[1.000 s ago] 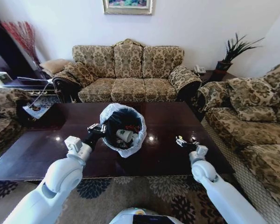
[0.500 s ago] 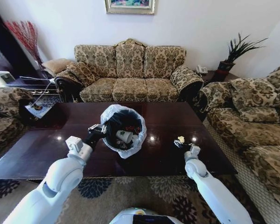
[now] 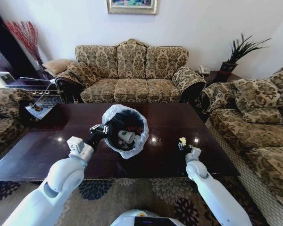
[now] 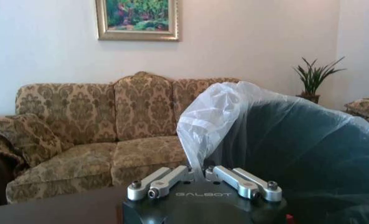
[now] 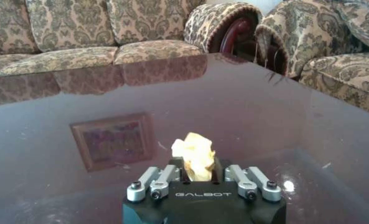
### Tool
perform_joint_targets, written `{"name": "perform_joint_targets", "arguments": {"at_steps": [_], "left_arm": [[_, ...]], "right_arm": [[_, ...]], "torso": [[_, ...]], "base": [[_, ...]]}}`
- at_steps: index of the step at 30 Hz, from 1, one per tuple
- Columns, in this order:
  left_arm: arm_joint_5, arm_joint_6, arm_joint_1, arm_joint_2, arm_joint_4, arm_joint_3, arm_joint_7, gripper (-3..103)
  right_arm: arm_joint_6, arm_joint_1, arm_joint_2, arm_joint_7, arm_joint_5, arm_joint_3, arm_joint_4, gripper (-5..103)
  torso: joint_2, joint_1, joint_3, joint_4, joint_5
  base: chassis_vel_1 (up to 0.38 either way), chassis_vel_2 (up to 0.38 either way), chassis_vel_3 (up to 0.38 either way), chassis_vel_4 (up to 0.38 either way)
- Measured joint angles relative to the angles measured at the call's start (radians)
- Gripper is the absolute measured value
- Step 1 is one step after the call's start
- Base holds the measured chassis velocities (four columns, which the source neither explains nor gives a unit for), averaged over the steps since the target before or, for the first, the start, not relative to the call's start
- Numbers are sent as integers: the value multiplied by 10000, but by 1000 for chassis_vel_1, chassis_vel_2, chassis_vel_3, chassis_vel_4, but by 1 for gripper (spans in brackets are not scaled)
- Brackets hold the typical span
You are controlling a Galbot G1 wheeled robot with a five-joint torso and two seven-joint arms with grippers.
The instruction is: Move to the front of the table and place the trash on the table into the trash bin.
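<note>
Right gripper [image 3: 182, 145]: compared with a second before, it stood slightly farther in over the table [image 3: 47, 150] and nearer its middle, the forearm drawn more upright beneath it; a pale paper wad [image 3: 182, 141] showed at its tip, as it had a second before. Left gripper [image 3: 98, 128]: place unchanged, at the near-left rim of the trash bin [image 3: 114, 113].

Paper wad: crumpled, cream-white, taller than wide in the right wrist view [image 5: 194, 156], long axis running straight out from the right gripper [image 5: 198, 175]; lower part between the fingers, upper part projecting beyond them. Fingers closing on it.

Trash bin: on the table's centre, tipped so that its mouth faced the robot; white bag liner [image 4: 217, 116] folded over the rim. A white paper cup [image 3: 127, 136] and red scraps lay inside. Left gripper [image 4: 203, 175] clamped on liner and rim, fingers drawn together.

Wad and right gripper stood well to the right of the bin
</note>
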Motion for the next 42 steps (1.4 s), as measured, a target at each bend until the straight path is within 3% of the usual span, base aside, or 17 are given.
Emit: {"name": "perform_joint_targets", "arguments": {"at_steps": [6, 11, 16, 18, 19, 21, 22, 23, 25, 26, 27, 28, 32, 34, 37, 39, 42], "left_arm": [[2, -6, -30, 7, 6, 1, 2, 3], [3, -7, -20, 2, 4, 4, 4, 3], [77, -7, 35, 2, 25, 69, 24, 3], [156, -7, 40, 7, 119, 179, 126, 3], [156, -7, 40, 7, 119, 179, 126, 3], [153, 30, -69, 15, 215, 316, 160, 3], [153, 30, -69, 15, 215, 316, 160, 3], [131, 72, -172, 33, 267, 396, 190, 3], [117, 101, -226, 54, 313, 462, 245, 3], [107, 128, -231, 82, 318, 475, 272, 3], [105, 133, -230, 99, 318, 471, 272, 3], [105, 133, -230, 99, 318, 471, 272, 3], [76, 149, -217, 145, 272, 445, 278, 3], [74, 162, -223, 115, 262, 444, 278, 3], [74, 173, -190, 40, 252, 424, 278, 3], [75, 173, -180, 33, 252, 419, 278, 3], [82, 174, -186, 11, 251, 403, 279, 3]], "right_arm": [[14, 114, -76, 264, -311, -112, -36, 4], [72, 260, -521, 607, -723, -195, 1178, 1], [255, 954, -2093, 343, -287, -374, 4037, 0], [34, 1677, -3450, -334, 599, -653, 5515, 0], [34, 1677, -3450, -334, 599, -653, 5515, 0], [-332, 3010, -4888, -1423, 2120, -1028, 7007, 0], [-332, 3010, -4888, -1423, 2120, -1028, 7007, 0], [-581, 3906, -5510, -1856, 3250, -1340, 7697, 0], [-942, 4955, -5832, -2369, 4657, -1833, 8150, 0], [-1188, 6198, -5842, -2699, 5626, -2805, 8356, 0], [-1249, 6840, -5757, -2756, 5880, -3421, 8411, 0], [-1249, 6840, -5757, -2756, 5880, -3421, 8411, 0], [-1719, 8922, -5057, -2741, 5671, -6219, 8304, 0], [-1937, 9108, -4909, -2723, 5305, -6762, 8162, -3], [-2341, 9076, -4767, -2787, 4831, -7251, 7907, 13], [-2365, 9032, -4752, -2776, 4796, -7272, 7875, 13], [-2393, 8855, -4613, -2689, 4659, -7297, 7631, 29]], "torso": [[0, 1, 0, 0, 1], [-1, 0, 1, -1, 5], [0, 0, 0, 5, -2], [0, 0, 0, 1, -1], [0, 0, 0, 1, -1], [0, 0, 0, 1, -3], [0, 0, 0, 1, -3], [1, 0, -1, -1, -7], [3, 0, -1, -7, -8], [3, -1, -1, -6, -3], [3, -1, 0, -2, -2], [3, -1, 0, -2, -2], [2, 1, 1, 8, -1], [1, 1, 2, 6, -2], [2, 1, 1, -2, -2], [2, 0, 1, -3, 0], [2, 0, 1, -4, 1]], "base": [[0, 0, 0, 0], [0, 0, 0, 0], [0, 0, 0, 0], [0, 0, 0, 0], [0, 0, 0, 0], [0, 0, 0, 0], [0, 0, 0, 0], [0, 0, 0, 0], [0, 0, 0, 0], [0, 0, 0, 0], [0, 0, 0, 0], [0, 0, 0, 0], [0, 0, 0, 0], [0, 0, 0, 0], [0, 0, 0, 0], [0, 0, 0, 0], [0, 0, 0, 0]]}}
